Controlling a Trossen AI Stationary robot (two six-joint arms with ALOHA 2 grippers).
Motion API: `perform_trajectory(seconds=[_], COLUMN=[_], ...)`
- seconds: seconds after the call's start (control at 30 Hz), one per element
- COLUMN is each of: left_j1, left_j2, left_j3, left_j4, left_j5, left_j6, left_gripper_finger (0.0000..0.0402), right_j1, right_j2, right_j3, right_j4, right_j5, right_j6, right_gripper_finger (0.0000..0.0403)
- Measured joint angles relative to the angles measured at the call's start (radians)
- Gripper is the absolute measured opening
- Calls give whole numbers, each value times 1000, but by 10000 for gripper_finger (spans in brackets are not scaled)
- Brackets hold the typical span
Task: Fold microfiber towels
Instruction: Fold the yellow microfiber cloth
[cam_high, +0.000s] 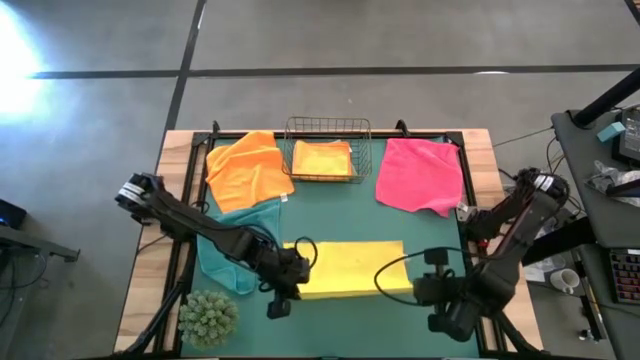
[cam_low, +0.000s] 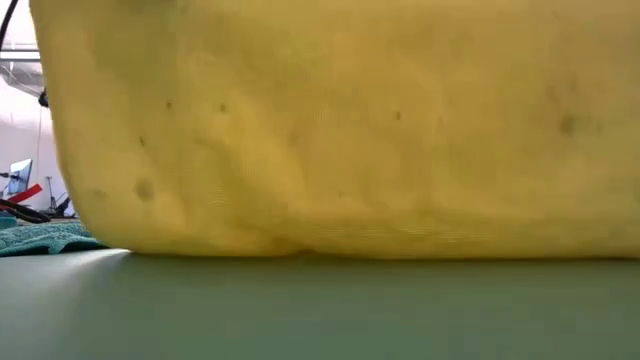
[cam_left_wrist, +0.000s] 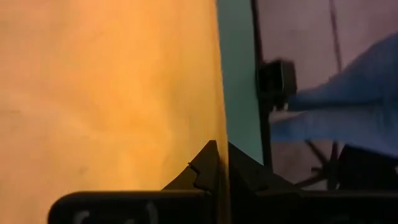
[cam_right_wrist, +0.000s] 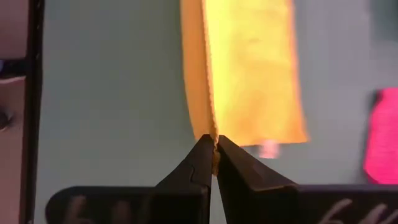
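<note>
Yellow towel (cam_high: 350, 268) held up by its near edge, hanging down to the green mat (cam_high: 330, 200), folded into a long strip, in front of the wire basket (cam_high: 328, 150). Pinched at both near corners, likely to carry the near edge together for another fold and keep the strip straight.

Left gripper (cam_high: 290, 284) at the strip's left end, fingers (cam_left_wrist: 208, 171) pressed together on the yellow edge. Right gripper (cam_high: 415, 285) at the strip's right end, fingers (cam_right_wrist: 202, 163) pressed together on the edge too, cloth nipped between the tips.

Counting towels seen from above: one yellow in the middle; one orange towel (cam_high: 248, 170) spread just left of the basket; one more orange folded towel (cam_high: 322, 158) inside the basket, probably done and put away; one pink towel (cam_high: 420, 175) spread right of the basket; one teal towel (cam_high: 235, 245) bunched under the left arm, left of the yellow strip. Five in sight. No olive one to be seen.

One basket. One green spiky ball (cam_high: 208, 318), far from the basket at the near left corner.
</note>
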Motion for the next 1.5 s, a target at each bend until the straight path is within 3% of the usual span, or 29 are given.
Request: perform_trajectory(seconds=[0.27, 0.4, 0.47, 0.7, 0.93, 1.23, 1.5], left_j1=[26, 51, 66, 74, 12, -37, -78], left_j2=[-74, -89, -90, -78, -76, -29, 94], left_j3=[59, 102, 108, 107, 105, 22, 9], left_j4=[-168, -237, -235, -238, -232, -100, -67], left_j5=[-22, -196, -238, -242, -210, -218, -231], left_j6=[124, 208, 216, 176, 46, -85, -154], left_gripper_finger=[0, 0, 0, 0, 0, 0, 0], right_j1=[-4, -10, -9, -7, 23, 74, 101], right_j2=[-4, -7, -8, 14, 24, 24, 24], right_j3=[109, 148, 156, 149, 142, 15, -164], right_j4=[-228, -381, -374, -359, -201, -57, 236], right_j5=[123, 174, 176, 161, 36, 27, 20], right_j6=[106, 204, 215, 282, 301, 387, 452], right_gripper_finger=[8, 8, 8, 8, 8, 8, 8])
